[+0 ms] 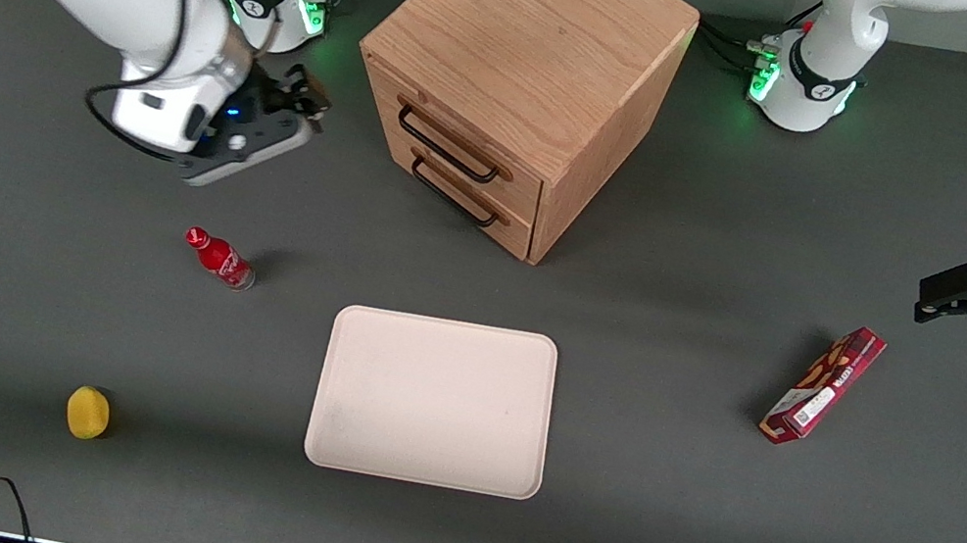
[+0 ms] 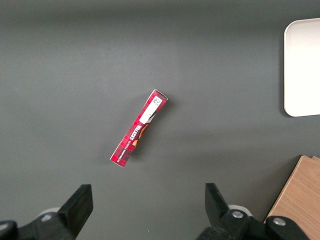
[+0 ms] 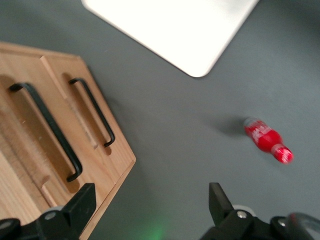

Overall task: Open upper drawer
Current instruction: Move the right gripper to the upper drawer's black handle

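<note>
I have the end effector (image 1: 306, 103) hanging above bare desk (image 1: 662, 502) beside the oak cabinet (image 1: 519, 69), higher than its drawer fronts and clear of them; its fingers (image 3: 80, 202) are spread wide with nothing between them. The upper drawer (image 1: 452, 139) sits flush in the cabinet face, shut, its black bar handle (image 1: 446, 146) running along the front just above the lower drawer (image 1: 462, 193) with its matching handle. The cabinet stands near the desk edge where the arm bases are mounted, turned so one bottom corner points toward the front camera. In front of the drawers I see open grey surface reaching to a cream tray (image 1: 433, 400), which lies near the middle of the desk, well apart from the cabinet. A small red bottle (image 1: 219, 258) stands upright nearer the camera than the end effector, close to the tray's corner but not touching. A yellow lemon-like object (image 1: 88, 412) rests near the camera-side edge at the working arm's end. A red snack box (image 1: 823, 385) lies toward the parked arm's end.
</note>
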